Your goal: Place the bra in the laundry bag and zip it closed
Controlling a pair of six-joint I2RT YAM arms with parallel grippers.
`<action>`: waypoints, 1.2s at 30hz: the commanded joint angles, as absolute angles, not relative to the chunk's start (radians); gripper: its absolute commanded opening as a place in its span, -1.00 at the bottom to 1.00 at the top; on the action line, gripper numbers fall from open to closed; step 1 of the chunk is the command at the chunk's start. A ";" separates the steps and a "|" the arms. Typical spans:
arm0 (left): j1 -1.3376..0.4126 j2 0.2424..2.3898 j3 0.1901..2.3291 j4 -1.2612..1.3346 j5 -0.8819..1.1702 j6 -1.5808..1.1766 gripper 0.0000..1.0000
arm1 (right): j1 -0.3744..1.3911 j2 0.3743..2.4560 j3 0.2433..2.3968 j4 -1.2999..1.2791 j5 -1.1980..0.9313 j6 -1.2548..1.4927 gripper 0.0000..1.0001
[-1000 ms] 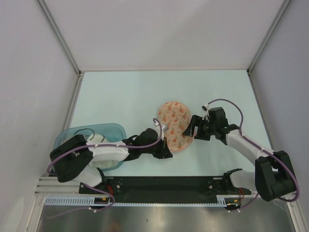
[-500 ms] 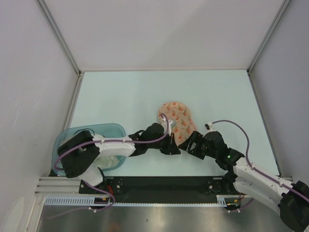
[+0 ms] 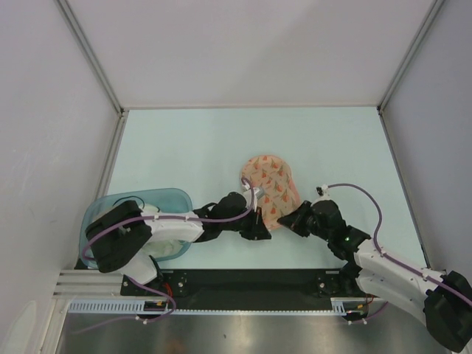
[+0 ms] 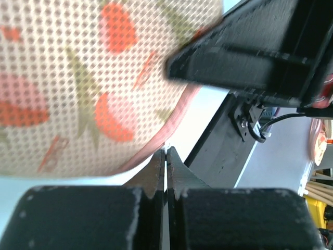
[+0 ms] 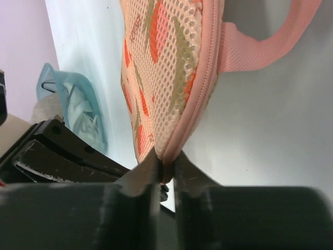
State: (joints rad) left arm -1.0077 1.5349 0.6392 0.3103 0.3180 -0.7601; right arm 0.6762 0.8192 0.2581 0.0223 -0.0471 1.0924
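Note:
The laundry bag (image 3: 271,187), a peach-pink mesh pouch with orange-red triangles, lies closed on the table between the two arms. My left gripper (image 3: 258,223) is shut at the bag's near-left rim (image 4: 177,112). From the near right, my right gripper (image 3: 285,219) has its jaws closed on the zip seam (image 5: 200,88) at the bag's near edge. A pink loop handle (image 5: 260,47) sticks out from the bag. The bra is hidden.
A translucent teal tub (image 3: 140,214) holding a white garment stands at the near left, under the left arm, and also shows in the right wrist view as the tub (image 5: 73,112). The black rail (image 3: 251,284) runs along the near table edge. White walls enclose the table on three sides.
The right arm shifted a little and turned at the bag's near-right edge, and its jaws went from wide open to closed on the zip seam. The bag shifted slightly. The left gripper stayed shut.

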 commanded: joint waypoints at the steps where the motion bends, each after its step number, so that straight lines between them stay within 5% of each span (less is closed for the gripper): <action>1: -1.006 1.491 0.597 0.345 0.322 -0.770 -0.99 | 0.603 0.802 0.258 0.048 -0.060 1.065 -1.00; 11: -0.859 1.410 0.503 0.286 0.310 -0.726 -1.00 | 0.352 0.787 0.265 0.031 -0.385 0.899 -1.00; 22: -0.723 1.381 0.558 0.200 0.322 -0.638 -1.00 | 0.314 0.956 0.268 0.201 -0.569 0.841 -1.00; 25: -0.723 1.335 0.587 0.150 0.310 -0.609 -0.99 | 0.298 0.989 0.288 0.198 -0.558 0.819 -0.78; 31: -0.724 1.046 0.534 0.077 0.219 -0.575 -0.12 | 0.276 0.977 0.311 0.172 -0.566 0.816 0.08; 32: -0.724 0.999 0.517 0.069 0.189 -0.578 -0.02 | 0.272 0.960 0.307 0.160 -0.558 0.816 0.41; 34: -0.724 0.846 0.470 0.054 0.161 -0.584 0.18 | 0.270 0.890 0.295 0.132 -0.535 0.815 0.76; 35: -0.724 0.784 0.450 0.043 0.146 -0.591 0.62 | 0.270 0.862 0.287 0.120 -0.513 0.816 0.99; 36: -0.724 0.726 0.404 0.041 0.111 -0.600 0.78 | 0.270 0.826 0.260 0.120 -0.506 0.818 0.99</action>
